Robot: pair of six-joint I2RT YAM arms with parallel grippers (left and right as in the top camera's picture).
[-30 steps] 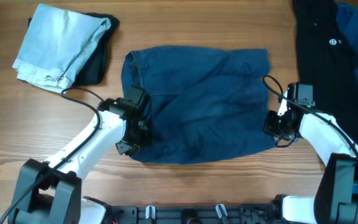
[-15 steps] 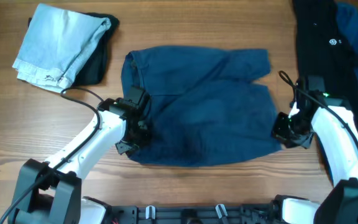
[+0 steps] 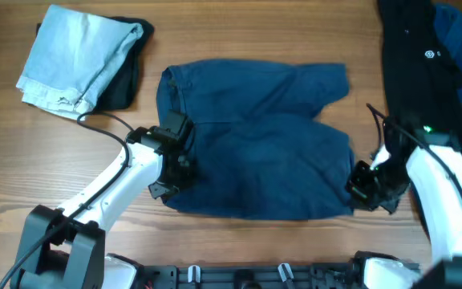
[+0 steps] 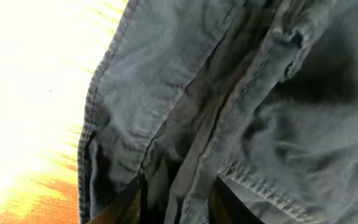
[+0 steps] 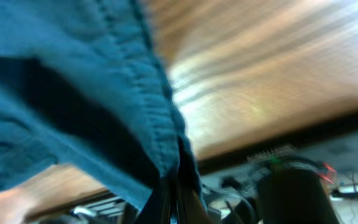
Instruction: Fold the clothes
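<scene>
From overhead, the navy shorts (image 3: 255,152) lie spread at the middle of the wooden counter (image 3: 239,40), with the left gripper (image 3: 168,183) at their left edge and the right gripper (image 3: 362,187) at their lower right corner. The left wrist view shows that gripper's fingers (image 4: 126,208) parted around a bunched seam fold of the shorts. In the right wrist view, the fingers (image 5: 160,204) are pinched together on the shorts' stitched hem, lifted off the counter.

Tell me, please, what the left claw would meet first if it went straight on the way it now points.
The navy shorts: the left claw is part open over a fold, and the same fabric fills its wrist view ahead. Probably the table lies beneath.
</scene>
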